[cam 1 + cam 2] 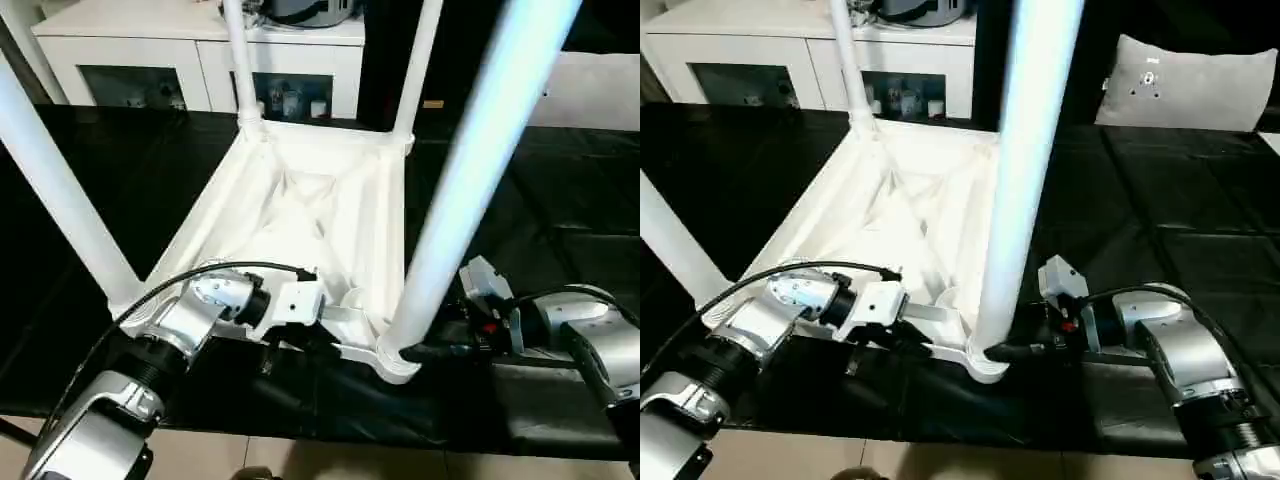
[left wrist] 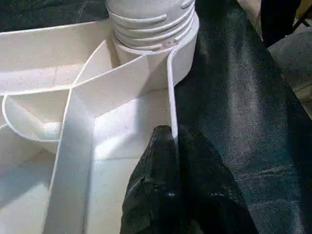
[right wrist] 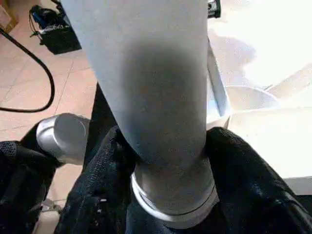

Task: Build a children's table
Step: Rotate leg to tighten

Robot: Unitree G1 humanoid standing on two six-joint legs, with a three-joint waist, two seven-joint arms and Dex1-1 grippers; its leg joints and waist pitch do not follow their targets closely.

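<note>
Four upright legs (image 1: 470, 180) fence the upturned top (image 1: 300, 210) at frame centre — I could pass between them; bare black desk (image 1: 570, 220) lies open at right and left.

Head cameras look down over both forearms at the upturned table top (image 1: 300, 210); each wrist camera sits close behind its end effector, both facing the near corner leg (image 3: 156, 87).

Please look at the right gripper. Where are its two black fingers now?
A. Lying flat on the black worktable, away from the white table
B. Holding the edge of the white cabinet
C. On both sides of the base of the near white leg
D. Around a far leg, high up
C: in the right wrist view the right gripper has a finger on each side of the near leg, just above its socket.
</note>
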